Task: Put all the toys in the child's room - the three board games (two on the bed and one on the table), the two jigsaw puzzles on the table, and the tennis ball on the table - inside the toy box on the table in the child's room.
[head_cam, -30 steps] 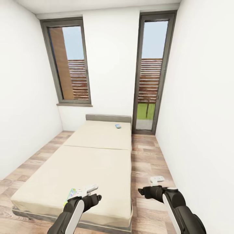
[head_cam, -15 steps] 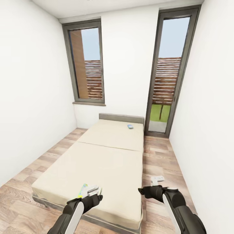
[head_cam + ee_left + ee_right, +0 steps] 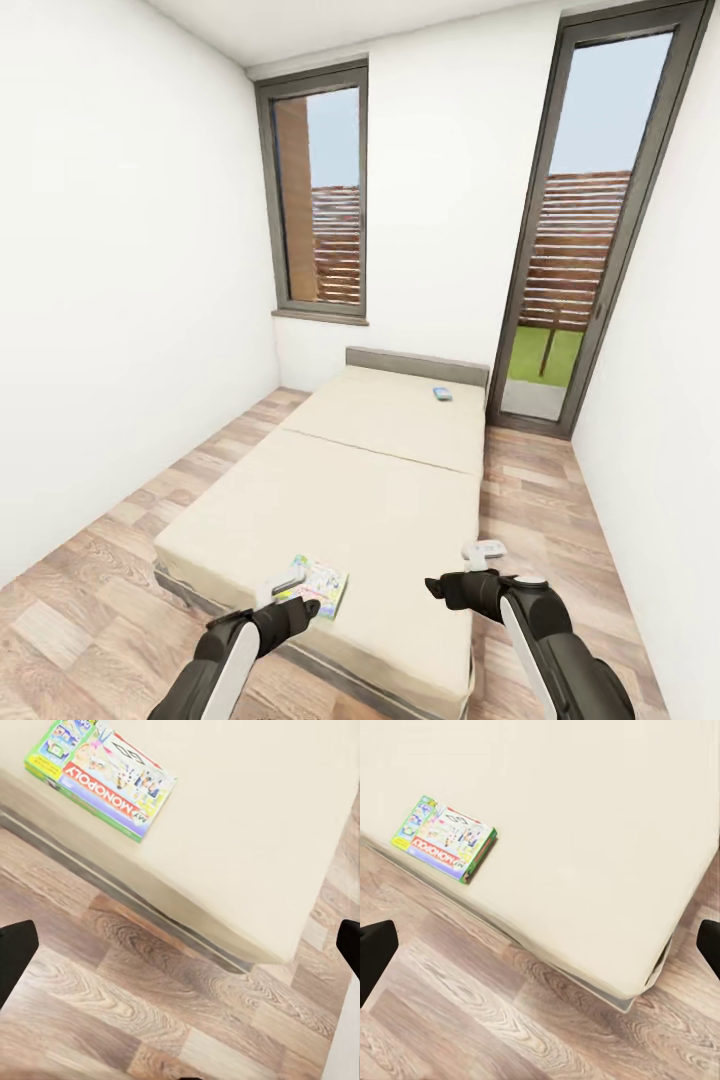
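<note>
Head view: left gripper (image 3: 300,606) and right gripper (image 3: 437,587) raised over the bed's near end.
Left jaws: spread wide, empty, touching nothing.
Right jaws: spread wide, empty.
Monopoly board game (image 3: 316,585): flat on the bed (image 3: 370,480), just beyond the left gripper, near the mattress's foot edge.
Small blue box (image 3: 442,394): far ahead, near the headboard (image 3: 417,364).
Below both grippers: wood floor (image 3: 112,1005) and the bed's corner.

The board game (image 3: 101,774) box lid reads "MONOPOLY".
</note>
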{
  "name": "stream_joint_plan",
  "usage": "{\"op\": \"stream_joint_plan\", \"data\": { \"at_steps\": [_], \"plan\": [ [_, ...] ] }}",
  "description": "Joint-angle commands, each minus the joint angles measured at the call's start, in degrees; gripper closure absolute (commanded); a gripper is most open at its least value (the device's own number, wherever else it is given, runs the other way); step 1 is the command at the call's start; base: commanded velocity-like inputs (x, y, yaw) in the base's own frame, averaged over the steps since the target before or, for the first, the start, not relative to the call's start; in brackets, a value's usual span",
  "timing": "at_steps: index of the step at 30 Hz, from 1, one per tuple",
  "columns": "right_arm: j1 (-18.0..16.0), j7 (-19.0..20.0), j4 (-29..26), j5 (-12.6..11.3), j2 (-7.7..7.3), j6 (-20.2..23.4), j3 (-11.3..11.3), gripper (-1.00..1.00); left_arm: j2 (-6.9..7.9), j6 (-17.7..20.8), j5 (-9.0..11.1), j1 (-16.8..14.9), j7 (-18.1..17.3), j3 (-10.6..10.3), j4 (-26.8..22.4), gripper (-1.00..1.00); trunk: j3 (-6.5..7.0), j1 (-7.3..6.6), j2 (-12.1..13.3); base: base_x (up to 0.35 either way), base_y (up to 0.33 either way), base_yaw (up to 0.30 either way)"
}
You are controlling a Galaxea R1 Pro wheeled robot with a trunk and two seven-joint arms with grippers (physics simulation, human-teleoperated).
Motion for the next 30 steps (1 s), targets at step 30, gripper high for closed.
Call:
{"op": "stream_joint_plan", "data": {
  "at_steps": [30],
  "plan": [
    [0.06, 0.27, 0.01, 0.59, 0.0, 0.16, -0.05, -1.0, 0.33, 0.05, 0.19, 0.27, 0.06, -0.14, 0.11, -1.0, -0.03, 0.02, -0.05, 0.0, 0.0, 0.297]
  ]
}}
